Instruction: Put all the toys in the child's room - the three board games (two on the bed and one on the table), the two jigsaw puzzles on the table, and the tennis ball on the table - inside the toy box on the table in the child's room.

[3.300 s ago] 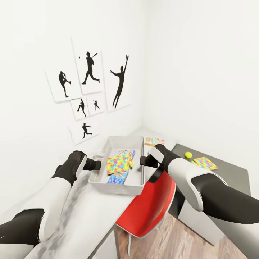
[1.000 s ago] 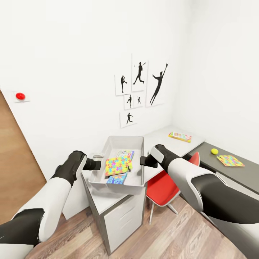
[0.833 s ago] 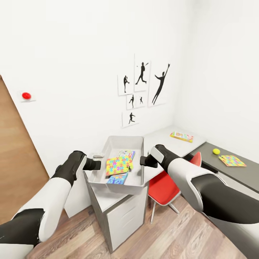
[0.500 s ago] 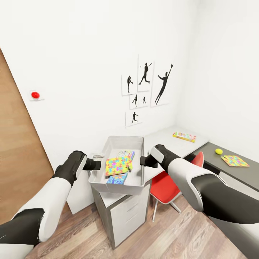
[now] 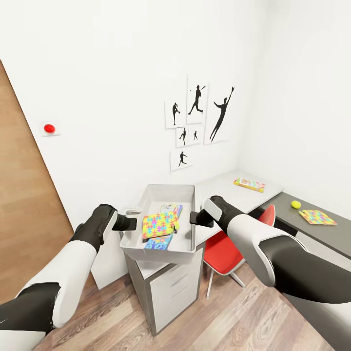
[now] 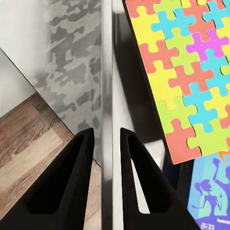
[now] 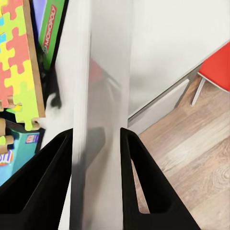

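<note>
Since the frame 0.5 s ago the head view has shifted only slightly: the brown door (image 5: 24,195) takes a little more of the left edge, and the arms and the toy box sit at the same place in the picture. The camera moved, not the things.

The toy box (image 5: 187,229) is held up between both arms, over the near end of the table (image 5: 224,187). The left gripper (image 5: 132,223) is clamped on the box's left wall; in the left wrist view its fingers (image 6: 72,177) straddle the thin grey wall. The right gripper (image 5: 194,218) is clamped on the right wall; its fingers (image 7: 139,182) stand either side of the rim in the right wrist view.

Inside the box a jigsaw puzzle (image 5: 160,224) lies tilted on top. Under it shows a light blue board game (image 5: 158,242), and a second, green-edged box (image 7: 51,28) is near the right wall.

Still on the table: a board game (image 5: 249,185) on the pale top, and the tennis ball (image 5: 296,204) just beside the second jigsaw puzzle (image 5: 318,217) on the dark lower wing. A red chair (image 5: 229,251) stands at the desk.
</note>
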Robot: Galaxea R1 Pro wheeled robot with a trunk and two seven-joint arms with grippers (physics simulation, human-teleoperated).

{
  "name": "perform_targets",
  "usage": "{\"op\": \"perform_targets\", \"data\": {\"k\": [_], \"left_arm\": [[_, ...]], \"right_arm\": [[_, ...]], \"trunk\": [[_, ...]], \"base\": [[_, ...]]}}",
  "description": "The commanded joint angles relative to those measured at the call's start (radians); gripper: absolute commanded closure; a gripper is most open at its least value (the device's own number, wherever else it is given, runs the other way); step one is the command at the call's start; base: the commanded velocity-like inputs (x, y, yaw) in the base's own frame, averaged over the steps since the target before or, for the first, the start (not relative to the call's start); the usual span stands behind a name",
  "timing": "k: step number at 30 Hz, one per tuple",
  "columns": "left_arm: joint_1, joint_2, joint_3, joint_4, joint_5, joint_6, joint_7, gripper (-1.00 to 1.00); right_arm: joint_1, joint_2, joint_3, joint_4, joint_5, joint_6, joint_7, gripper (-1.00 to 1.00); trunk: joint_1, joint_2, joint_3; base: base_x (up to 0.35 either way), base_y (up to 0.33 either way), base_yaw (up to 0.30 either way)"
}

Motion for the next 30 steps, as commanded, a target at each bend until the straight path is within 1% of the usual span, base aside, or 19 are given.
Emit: {"op": "perform_targets", "data": {"k": [1, 8, 30], "left_arm": [[0.0, -0.009, 0.003, 0.001, 0.006, 0.007, -0.006, 1.0], [0.0, -0.009, 0.002, 0.001, 0.006, 0.007, -0.006, 1.0], [0.0, -0.008, 0.004, 0.001, 0.006, 0.009, -0.006, 1.0]], "right_arm": [[-0.001, 0.0, -0.008, -0.006, -0.008, -0.043, -0.006, 1.0], [-0.001, 0.0, -0.007, -0.006, -0.008, -0.043, -0.006, 1.0], [-0.001, 0.0, -0.007, -0.006, -0.008, -0.047, -0.006, 1.0]], "trunk": [[0.001, -0.002, -0.002], [0.001, -0.002, -0.007], [0.001, -0.002, -0.04]], "base": [[0.0, 0.0, 0.0], [0.041, 0.0, 0.0], [0.002, 0.0, 0.0]]}}
